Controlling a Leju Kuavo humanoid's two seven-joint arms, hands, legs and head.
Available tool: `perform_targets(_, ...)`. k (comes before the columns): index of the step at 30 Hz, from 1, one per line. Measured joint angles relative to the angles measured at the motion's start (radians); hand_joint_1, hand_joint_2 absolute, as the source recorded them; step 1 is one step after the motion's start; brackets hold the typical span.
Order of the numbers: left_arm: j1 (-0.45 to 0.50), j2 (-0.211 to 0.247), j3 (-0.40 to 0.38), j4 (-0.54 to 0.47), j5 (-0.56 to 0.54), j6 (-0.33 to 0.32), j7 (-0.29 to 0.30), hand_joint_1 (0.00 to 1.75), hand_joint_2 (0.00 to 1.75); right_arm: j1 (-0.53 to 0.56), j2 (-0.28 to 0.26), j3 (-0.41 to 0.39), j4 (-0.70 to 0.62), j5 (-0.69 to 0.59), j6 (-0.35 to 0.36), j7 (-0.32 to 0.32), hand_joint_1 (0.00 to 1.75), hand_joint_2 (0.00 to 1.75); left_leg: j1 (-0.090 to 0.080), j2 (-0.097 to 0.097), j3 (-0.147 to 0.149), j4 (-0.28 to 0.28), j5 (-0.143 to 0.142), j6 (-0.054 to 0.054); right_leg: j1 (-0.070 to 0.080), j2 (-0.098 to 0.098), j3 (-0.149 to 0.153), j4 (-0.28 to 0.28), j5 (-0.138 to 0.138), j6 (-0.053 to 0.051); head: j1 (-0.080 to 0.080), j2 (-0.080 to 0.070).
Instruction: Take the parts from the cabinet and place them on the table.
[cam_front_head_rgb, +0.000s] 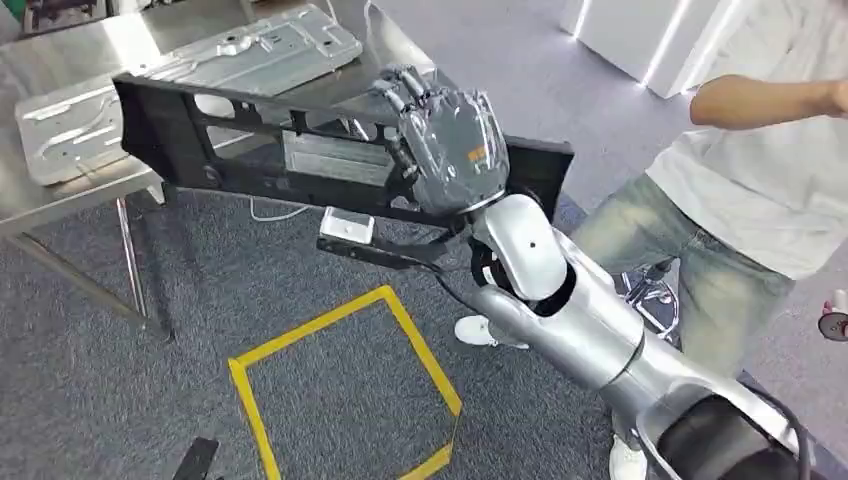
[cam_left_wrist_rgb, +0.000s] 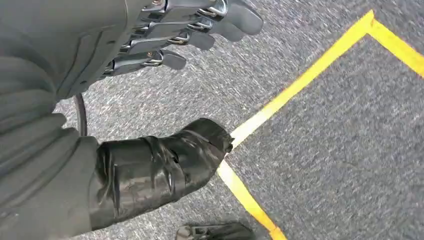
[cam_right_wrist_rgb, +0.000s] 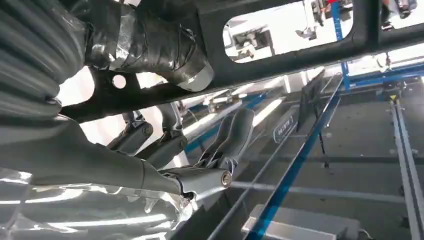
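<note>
Steel table (cam_front_head_rgb: 70, 215) on grey carpet (cam_front_head_rgb: 90, 400); yellow tape square (cam_front_head_rgb: 345, 385) nearby.

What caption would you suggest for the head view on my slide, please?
Right hand holds a long black frame beside the metal table, a person standing near.

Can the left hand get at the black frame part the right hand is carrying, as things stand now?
Probably not: the left hand hangs empty over the carpet by the yellow tape, while the right hand holds the black frame part up at the table.
</note>
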Motion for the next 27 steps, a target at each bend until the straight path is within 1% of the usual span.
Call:
perform_targets(1,-0.002,-0.002,0.0,0.0,0.0,0.001,0.0,0.0,1.75,0.003,0.0,0.0,0.0,-0.002,0.0,0.0,1.75,1.75,0.003,0.008,-0.04,0.075,-0.03,-0.005,0.0,-0.012,0.001,0.0,-0.002,-0.002,-0.001,0.0)
perform_targets(2,-0.002,-0.005,-0.001,0.0,0.001,0.001,0.0,0.0,1.75,0.008,0.0,0.0,0.0,-0.003,0.0,0.0,1.75,1.75,0.007,0.011,-0.074,0.132,-0.043,-0.01,0.0,-0.024,0.001,0.0,-0.004,-0.004,-0.001,0.0)
perform_targets(3,0.0,-0.007,-0.001,0.0,0.003,0.001,-0.001,0.0,1.75,0.012,0.0,0.0,0.0,-0.003,0.0,0.0,1.75,1.75,0.011,0.013,-0.083,0.142,-0.032,-0.014,0.0,-0.034,0.001,0.001,-0.006,-0.002,-0.001,0.0)
perform_targets(4,0.001,-0.007,-0.001,0.0,0.003,0.001,-0.002,0.0,1.75,0.016,0.0,0.0,0.0,-0.002,0.0,0.0,1.75,1.75,0.015,0.018,-0.071,0.109,-0.004,-0.018,0.0,-0.043,0.002,0.002,-0.009,0.0,-0.001,0.0)
perform_targets(5,0.001,-0.007,-0.001,0.0,0.005,0.0,-0.002,0.0,1.75,0.016,0.0,0.0,-0.001,-0.002,0.001,0.0,1.75,1.75,0.018,0.026,-0.041,0.048,0.033,-0.021,-0.001,-0.052,0.003,0.004,-0.012,0.003,-0.001,0.0)
perform_targets(6,0.001,-0.008,-0.001,0.0,0.007,0.0,-0.003,0.0,1.75,0.015,0.0,0.0,-0.002,-0.002,0.001,0.0,1.75,1.75,0.019,0.048,0.009,-0.049,0.079,-0.023,-0.002,-0.062,0.006,0.008,-0.017,0.008,-0.001,0.0)
perform_targets(7,-0.001,-0.009,-0.001,0.0,0.01,0.0,-0.005,0.0,1.75,0.014,0.0,0.0,-0.002,-0.002,0.001,0.0,1.75,1.75,0.016,0.101,0.044,-0.125,0.092,-0.025,0.001,-0.07,0.009,0.012,-0.024,0.017,-0.001,0.0)
perform_targets(8,-0.004,-0.009,-0.001,0.0,0.01,-0.001,-0.005,0.0,1.75,0.013,-0.001,0.0,-0.002,-0.002,0.001,0.0,1.75,1.75,0.002,0.098,0.053,-0.13,0.083,-0.013,0.01,-0.078,0.008,0.016,-0.029,0.024,-0.003,0.0)
perform_targets(9,-0.005,-0.01,-0.001,0.0,0.01,-0.001,-0.005,0.0,1.75,0.013,0.0,0.0,-0.002,-0.002,0.003,0.0,1.75,1.75,0.004,0.082,0.051,-0.129,0.083,0.0,0.009,-0.083,0.012,0.014,-0.031,0.028,0.005,0.0)
perform_targets(10,-0.004,-0.01,-0.001,0.0,0.01,-0.001,-0.006,0.0,1.75,0.012,0.0,0.0,-0.003,-0.001,0.003,0.0,1.75,1.75,0.003,0.072,0.05,-0.129,0.082,0.003,0.011,-0.093,0.016,0.013,-0.034,0.032,0.003,0.0)
perform_targets(11,-0.002,-0.01,-0.001,0.0,0.011,-0.001,-0.005,0.0,1.75,0.012,0.0,0.0,-0.003,-0.001,0.004,0.0,1.75,1.75,0.0,0.061,0.05,-0.128,0.08,0.01,0.01,-0.105,0.023,0.008,-0.035,0.036,0.005,0.0)
perform_targets(12,-0.002,-0.01,-0.001,0.0,0.011,-0.001,-0.006,0.0,1.75,0.011,0.0,0.0,-0.005,-0.001,0.005,0.0,1.75,1.75,0.004,0.05,0.056,-0.134,0.082,0.018,0.008,-0.113,0.028,0.01,-0.042,0.045,0.005,0.0)
perform_targets(13,0.002,-0.01,-0.001,0.0,0.013,-0.001,-0.007,0.0,1.75,0.01,0.0,0.0,-0.006,-0.001,0.006,0.0,1.75,1.75,0.008,0.041,0.062,-0.138,0.084,0.022,0.0,-0.086,0.025,0.023,-0.054,0.053,0.008,0.0)
perform_targets(14,0.001,-0.01,-0.001,0.0,0.013,-0.002,-0.008,0.0,1.75,0.008,0.0,0.0,-0.008,-0.001,0.006,0.0,1.75,1.75,0.008,0.032,0.063,-0.138,0.082,0.027,0.0,-0.044,0.006,0.066,-0.08,0.053,0.008,0.0)
perform_targets(15,-0.002,-0.01,-0.001,0.0,0.013,-0.006,-0.009,0.0,1.75,0.007,0.0,-0.002,-0.008,0.0,0.007,0.0,1.75,1.75,0.007,0.023,0.063,-0.138,0.083,0.038,0.0,-0.024,-0.032,0.141,-0.116,0.05,0.012,0.0)
perform_targets(16,-0.002,-0.009,-0.001,0.0,0.012,-0.008,-0.011,0.0,1.75,0.008,0.0,-0.003,-0.008,0.001,0.012,0.001,1.75,1.75,0.006,0.011,0.063,-0.138,0.082,0.039,0.001,-0.012,-0.078,0.23,-0.152,0.05,0.012,0.0)
perform_targets(17,-0.002,-0.008,-0.001,0.0,0.012,-0.012,-0.011,0.0,1.75,0.01,0.0,-0.003,-0.008,0.006,0.018,0.002,1.75,1.75,0.003,-0.003,0.063,-0.138,0.081,0.041,0.001,-0.008,-0.119,0.302,-0.172,0.049,0.012,0.0)
perform_targets(18,0.0,-0.008,-0.001,0.0,0.012,-0.018,-0.011,0.0,1.75,0.011,0.0,-0.003,-0.007,0.012,0.019,0.003,1.75,1.75,0.002,-0.016,0.063,-0.137,0.081,0.041,0.001,-0.006,-0.141,0.332,-0.168,0.048,0.012,0.0)
perform_targets(19,0.001,-0.006,-0.001,0.0,0.012,-0.021,-0.01,0.0,1.75,0.011,0.0,-0.002,-0.006,0.017,0.02,0.005,1.75,1.75,0.002,-0.031,0.064,-0.137,0.081,0.041,0.001,-0.006,-0.141,0.316,-0.145,0.046,0.012,0.0)
perform_targets(20,0.002,-0.006,-0.001,0.0,0.012,-0.024,-0.008,0.0,1.75,0.01,0.0,-0.003,-0.005,0.018,0.018,0.005,1.75,1.75,0.002,-0.047,0.065,-0.135,0.081,0.041,0.001,-0.002,-0.118,0.255,-0.098,0.042,0.013,0.0)
perform_targets(21,0.002,-0.006,-0.001,0.0,0.012,-0.024,-0.006,0.0,1.75,0.008,0.0,-0.003,-0.005,0.018,0.017,0.005,1.75,1.75,0.002,-0.062,0.066,-0.133,0.08,0.039,0.0,0.009,-0.081,0.167,-0.047,0.037,0.013,0.0)
perform_targets(22,0.002,-0.006,-0.001,0.0,0.012,-0.025,-0.005,0.0,1.75,0.004,0.001,-0.003,-0.003,0.018,0.015,0.002,1.75,1.75,0.003,-0.074,0.066,-0.132,0.079,0.037,-0.001,0.04,-0.046,0.084,-0.005,0.033,0.013,0.0)
perform_targets(23,0.001,-0.006,-0.001,0.0,0.012,-0.025,-0.003,0.0,1.75,0.002,0.001,-0.003,0.0,0.018,0.014,0.0,1.75,1.75,0.0,-0.083,0.061,-0.128,0.077,0.033,-0.006,0.086,-0.029,0.047,-0.014,0.028,0.011,0.0)
perform_targets(24,0.0,-0.005,-0.001,0.0,0.011,-0.025,-0.001,0.0,1.75,0.001,0.003,-0.003,0.0,0.018,0.014,-0.001,1.75,1.75,0.001,-0.097,0.056,-0.124,0.078,0.027,-0.01,0.08,-0.019,0.027,-0.016,0.032,0.01,0.0)
perform_targets(25,0.001,-0.005,-0.001,0.0,0.01,-0.024,0.0,0.0,1.75,0.001,0.002,-0.003,0.003,0.018,0.014,-0.001,1.75,1.75,0.009,-0.108,0.053,-0.13,0.083,0.018,-0.002,0.072,-0.018,0.028,-0.016,0.031,0.012,0.0)
perform_targets(26,0.005,-0.003,-0.001,0.0,0.01,-0.024,0.001,0.0,1.75,0.0,0.003,-0.003,0.005,0.018,0.015,-0.001,1.75,1.75,0.012,-0.119,0.052,-0.137,0.086,0.009,0.004,0.061,-0.016,0.029,-0.017,0.026,0.013,0.0)
perform_targets(27,0.009,-0.002,-0.001,0.0,0.01,-0.024,0.002,0.0,1.75,0.0,0.003,-0.003,0.006,0.018,0.014,-0.001,1.75,1.75,0.01,-0.132,0.052,-0.14,0.088,0.001,-0.004,0.049,-0.011,0.018,-0.012,0.019,0.012,0.0)
